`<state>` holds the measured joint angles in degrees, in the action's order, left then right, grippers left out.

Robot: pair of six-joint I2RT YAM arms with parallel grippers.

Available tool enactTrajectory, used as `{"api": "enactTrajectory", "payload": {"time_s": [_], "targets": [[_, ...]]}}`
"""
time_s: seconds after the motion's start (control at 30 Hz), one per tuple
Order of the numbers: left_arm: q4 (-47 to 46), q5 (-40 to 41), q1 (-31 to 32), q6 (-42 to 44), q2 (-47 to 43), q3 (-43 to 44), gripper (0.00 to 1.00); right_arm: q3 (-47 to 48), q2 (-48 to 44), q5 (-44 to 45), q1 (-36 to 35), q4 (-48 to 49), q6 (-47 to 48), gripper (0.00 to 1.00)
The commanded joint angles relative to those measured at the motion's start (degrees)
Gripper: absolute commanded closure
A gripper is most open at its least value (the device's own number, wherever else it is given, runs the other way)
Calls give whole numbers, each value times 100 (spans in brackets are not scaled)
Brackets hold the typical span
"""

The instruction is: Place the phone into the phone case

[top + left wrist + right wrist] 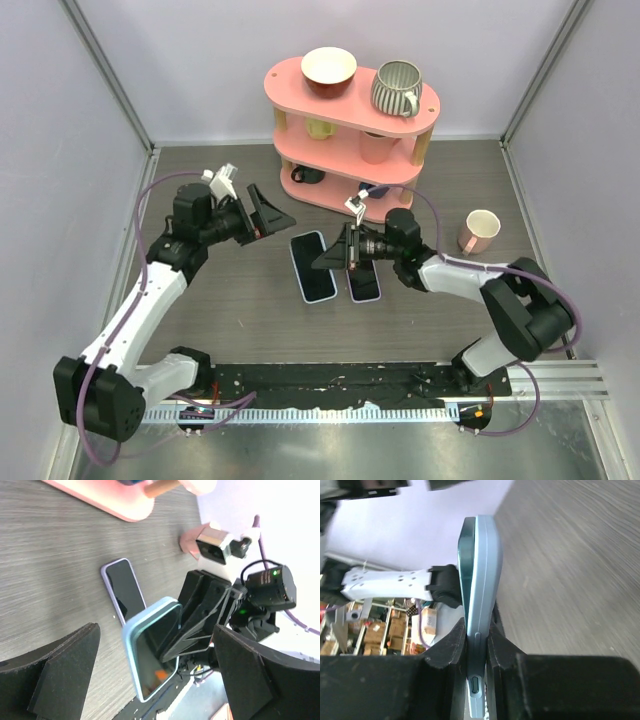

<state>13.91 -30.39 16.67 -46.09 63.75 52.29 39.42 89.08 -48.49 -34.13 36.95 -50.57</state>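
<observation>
A light blue phone case [313, 266] with a dark glossy inside is tilted up off the table. My right gripper [339, 257] is shut on its long edge. In the right wrist view the case [482, 570] shows edge-on between the fingertips of the right gripper [476, 636]. The phone [365, 284], with a lavender edge and a black screen, lies flat on the table beside the case, partly under my right gripper. It also shows in the left wrist view [123, 587]. My left gripper [271, 221] is open and empty, just left of the case [152, 647] and facing it.
A pink three-tier shelf [352, 95] stands at the back with a bowl [328, 70], a striped mug [396, 88] and cups on it. A pink mug [480, 231] stands on the table to the right. Walls enclose the table on the left, right and back.
</observation>
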Motion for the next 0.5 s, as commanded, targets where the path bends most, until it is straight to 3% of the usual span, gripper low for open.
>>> {"api": "enactTrajectory", "payload": {"time_s": [0.0,0.07,0.3,0.47], "targets": [[17,-1266,-93,451,-432,-52,0,-206,-698,-757,-6,1884,-505,99],[-335,-1802,-93,364,-678,-367,0,-390,-839,-846,3,2578,-682,99],[-1907,-2427,-93,-391,-794,-1098,10,-628,-638,-1004,-6,4808,-2173,99],[-3383,-2682,-85,-1410,-680,-1589,17,-567,-313,-987,-6,5279,-2572,99]]}}
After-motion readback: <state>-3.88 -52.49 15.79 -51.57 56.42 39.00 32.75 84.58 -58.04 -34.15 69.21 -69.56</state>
